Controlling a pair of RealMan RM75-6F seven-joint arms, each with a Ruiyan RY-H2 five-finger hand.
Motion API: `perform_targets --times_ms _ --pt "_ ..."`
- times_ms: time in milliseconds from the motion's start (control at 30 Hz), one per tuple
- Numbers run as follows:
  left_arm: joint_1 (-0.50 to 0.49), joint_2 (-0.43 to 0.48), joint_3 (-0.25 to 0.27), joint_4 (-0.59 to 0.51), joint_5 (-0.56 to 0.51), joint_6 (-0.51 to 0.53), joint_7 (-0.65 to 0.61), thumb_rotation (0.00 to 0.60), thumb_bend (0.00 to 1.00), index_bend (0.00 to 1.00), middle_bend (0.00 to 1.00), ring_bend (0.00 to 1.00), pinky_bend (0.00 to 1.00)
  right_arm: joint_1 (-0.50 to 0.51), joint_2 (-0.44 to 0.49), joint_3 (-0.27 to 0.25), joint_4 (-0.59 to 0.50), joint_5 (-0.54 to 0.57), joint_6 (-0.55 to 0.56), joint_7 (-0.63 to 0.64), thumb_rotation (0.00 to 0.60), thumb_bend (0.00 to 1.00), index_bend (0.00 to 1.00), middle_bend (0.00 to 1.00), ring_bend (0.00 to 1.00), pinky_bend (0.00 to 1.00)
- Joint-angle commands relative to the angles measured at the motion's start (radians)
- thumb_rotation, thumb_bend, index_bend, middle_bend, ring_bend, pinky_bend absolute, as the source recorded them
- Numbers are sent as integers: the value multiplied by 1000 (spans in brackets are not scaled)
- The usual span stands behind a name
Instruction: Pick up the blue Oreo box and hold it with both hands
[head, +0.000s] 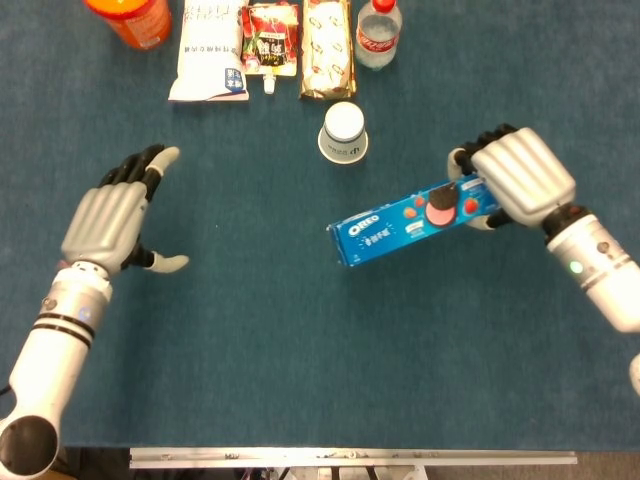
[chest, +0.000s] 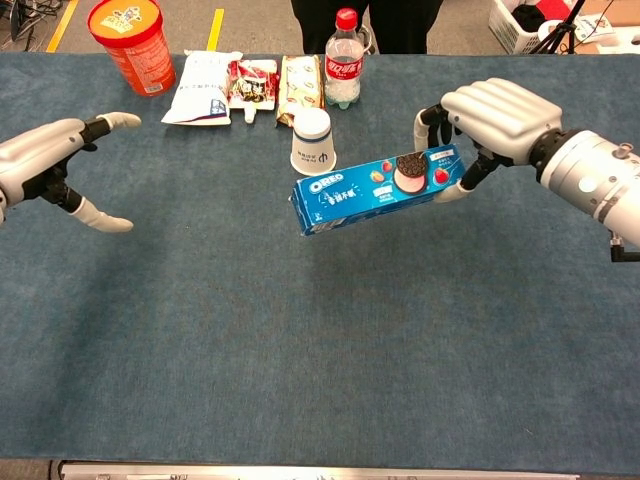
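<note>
The right hand (head: 512, 178) grips the Oreo box (head: 405, 222) at one end, fingers over the top edge and thumb beneath, with the box apparently lifted off the table (head: 300, 360); the chest view shows it hanging in the air in front of the cup (chest: 312, 141). The box's long axis runs out from that hand toward the left hand (head: 112, 215), tilted a little so the free end sits lower and nearer the robot. That free end is what the left hand has to meet, and it lies well apart from it, off to the hand's inner side at roughly the same depth. The left hand holds nothing, fingers spread and thumb out, palm turned inward toward the box as far as the chest view shows. Judging by this, the next move calls for closing the gap along the box's own axis. Hidden things: the right fingers cover the box's far end, and the left palm faces away in the head view, so its inner face cannot be read.
</note>
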Motion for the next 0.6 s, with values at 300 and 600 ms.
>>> perform_targets --times_ms 300,600 --pt "-83 -11 -8 -51 -64 -7 5 600 79 0 0 0 110 79 -75 34 37 56 -52 -47 600 114 635 638 448 401" --pt "-123 -27 7 -61 -91 18 11 600 78 0 0 0 111 117 -158 64 95 110 -36 -70 600 114 635 638 448 403"
